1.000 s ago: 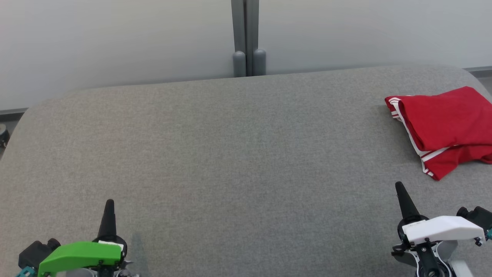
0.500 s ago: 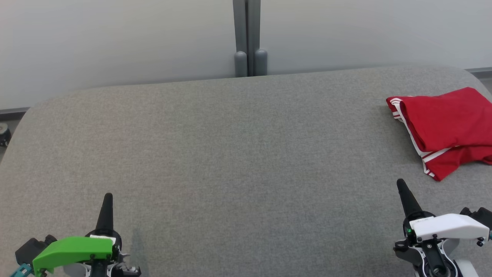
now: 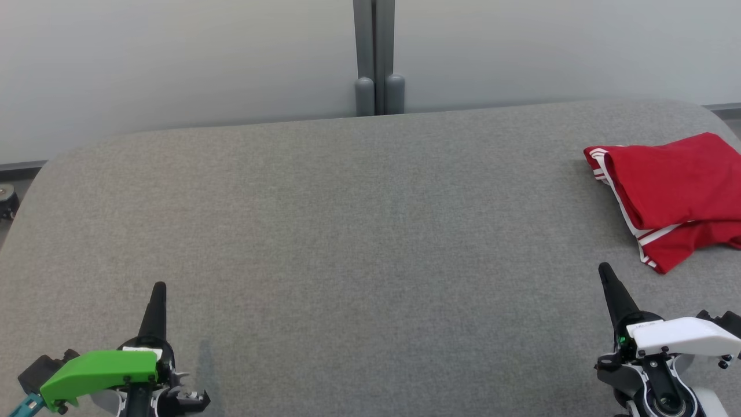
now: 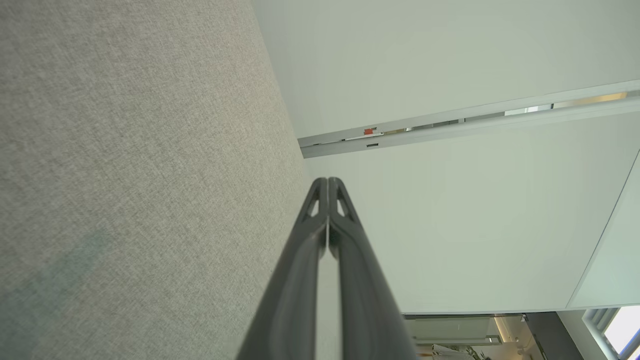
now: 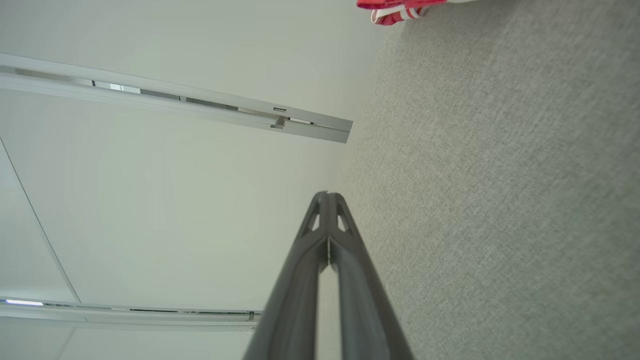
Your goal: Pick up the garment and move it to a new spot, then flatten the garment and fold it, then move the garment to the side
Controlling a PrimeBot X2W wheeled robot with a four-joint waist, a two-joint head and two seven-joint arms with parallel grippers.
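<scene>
- Head view: a folded red garment [image 3: 671, 191] lies on a grey cloth-covered table [image 3: 347, 231] at the right edge of the frame, which cuts it off. The left gripper [image 3: 158, 288] is at the lower left. The right gripper [image 3: 605, 268] is at the lower right, below the garment and apart from it. A grey post [image 3: 379, 52] stands at top centre.
- Left wrist view: the two fingers [image 4: 300, 280] press together at the tips with nothing between them. The table is on the left.
- Right wrist view: the fingers meet at the tips, empty. The garment's red-and-white striped edge shows at the top of the frame, well apart from them.
</scene>
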